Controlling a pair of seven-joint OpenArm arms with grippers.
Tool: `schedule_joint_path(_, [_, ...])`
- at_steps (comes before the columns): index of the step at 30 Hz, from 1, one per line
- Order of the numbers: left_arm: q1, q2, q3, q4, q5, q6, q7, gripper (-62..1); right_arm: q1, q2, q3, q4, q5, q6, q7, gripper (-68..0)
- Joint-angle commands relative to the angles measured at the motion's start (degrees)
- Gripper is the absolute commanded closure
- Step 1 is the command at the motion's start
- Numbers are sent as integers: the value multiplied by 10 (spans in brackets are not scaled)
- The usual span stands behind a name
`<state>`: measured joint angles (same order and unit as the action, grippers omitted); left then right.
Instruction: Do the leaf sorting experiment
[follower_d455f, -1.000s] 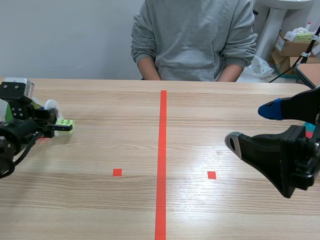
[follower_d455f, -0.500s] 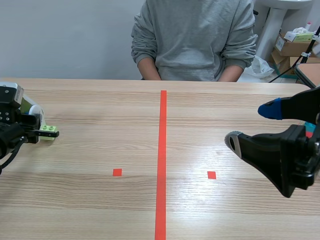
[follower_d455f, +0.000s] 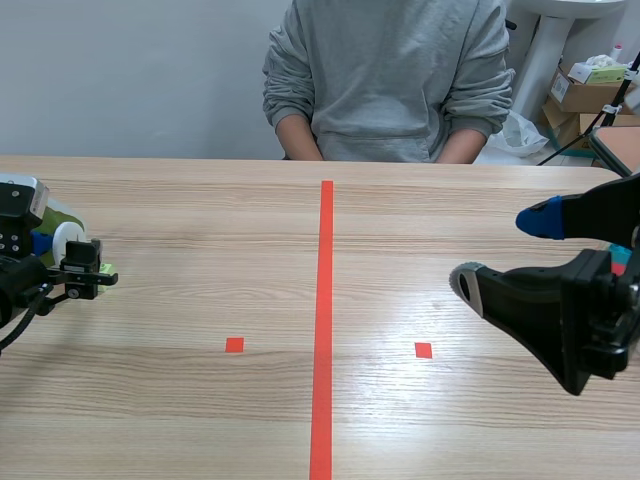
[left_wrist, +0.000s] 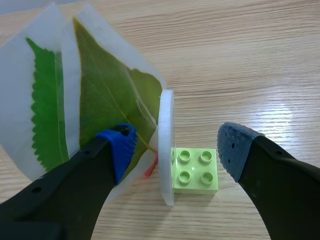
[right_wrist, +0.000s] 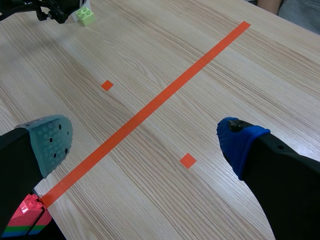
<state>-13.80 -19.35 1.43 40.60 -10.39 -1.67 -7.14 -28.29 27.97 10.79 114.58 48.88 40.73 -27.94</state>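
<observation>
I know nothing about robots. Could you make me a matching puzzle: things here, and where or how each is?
1 green brick
2 leaf cards
3 red brick
4 right hand

A open, holding nothing
B between the left hand's open fingers
C standing at a tilt, by the left hand's blue pad
D by the right hand's grey-green pad

Pairs: 1-B, 2-C, 3-D, 4-A

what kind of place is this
Probably a robotics lab or test room: a wooden table marked with orange-red tape, laminated leaves, and cardboard boxes stacked behind.
</observation>
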Motion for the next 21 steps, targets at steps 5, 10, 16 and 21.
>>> schedule_joint_path(5, [-2,-4,-2,11,-3,-2,-10,-377,5,2,8,1,4,-3,11,-591])
schedule_joint_path(10, [5,-5,-2,31,-5,-6,-9,-375,5,2,8,1,4,-3,11,-591])
schedule_joint_path(16, [36,-17,-3,106,-5,-5,-3,-375,5,2,8,1,4,-3,11,-591])
schedule_joint_path(21, [65,-39,-8,173,-10,-5,-3,-375,5,2,8,1,4,-3,11,-591])
